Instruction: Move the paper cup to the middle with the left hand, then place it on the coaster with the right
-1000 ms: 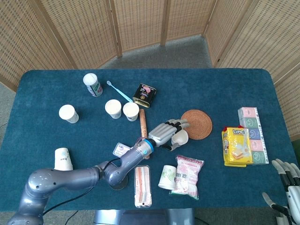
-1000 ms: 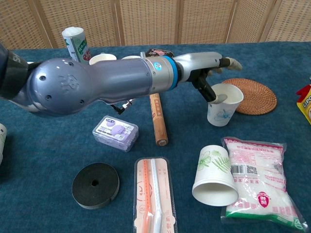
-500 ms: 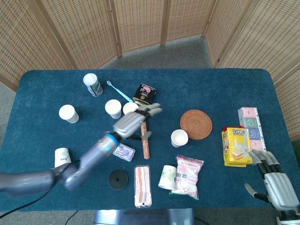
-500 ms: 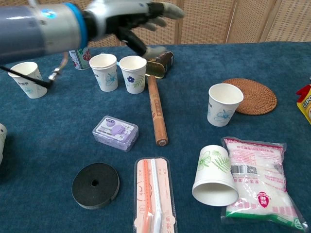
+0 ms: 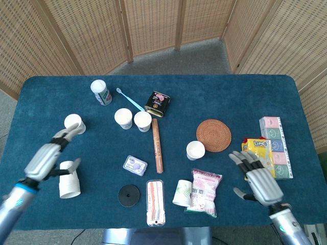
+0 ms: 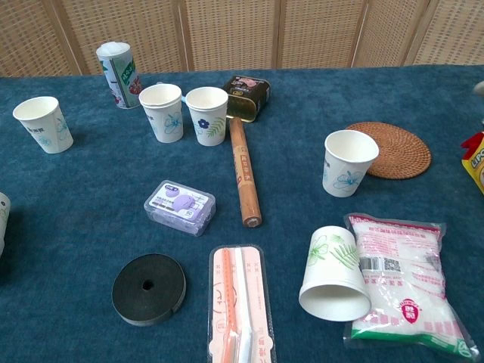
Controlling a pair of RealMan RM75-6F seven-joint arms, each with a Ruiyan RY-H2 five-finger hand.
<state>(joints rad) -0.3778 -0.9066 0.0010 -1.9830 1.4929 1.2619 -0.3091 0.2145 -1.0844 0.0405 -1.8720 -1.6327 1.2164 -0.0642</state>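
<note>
The paper cup point(image 5: 195, 149) point(image 6: 348, 162), white with a flower print, stands upright on the blue table, just left of the round woven coaster point(image 5: 213, 135) point(image 6: 388, 149) and free of both hands. My left hand point(image 5: 48, 155) hovers far to the left, fingers spread and holding nothing, above a stack of cups point(image 5: 69, 178). With fingers apart and empty, my right hand point(image 5: 255, 178) is at the lower right, to the right of the cup and below the coaster. Neither hand shows clearly in the chest view.
Three upright cups point(image 5: 122, 118) point(image 5: 142, 121) point(image 5: 74, 123) stand at the back left. A wooden stick point(image 5: 157, 145), purple box point(image 5: 135, 165), black disc point(image 5: 128, 195), toothbrush pack point(image 5: 155, 202), tipped cup point(image 5: 182, 192) and bag point(image 5: 206, 192) lie in front. Yellow snack pack point(image 5: 258, 158) sits by my right hand.
My left hand let go of the cup beside the coaster and swung back to the far left. My right hand moved from the lower right corner toward the middle.
</note>
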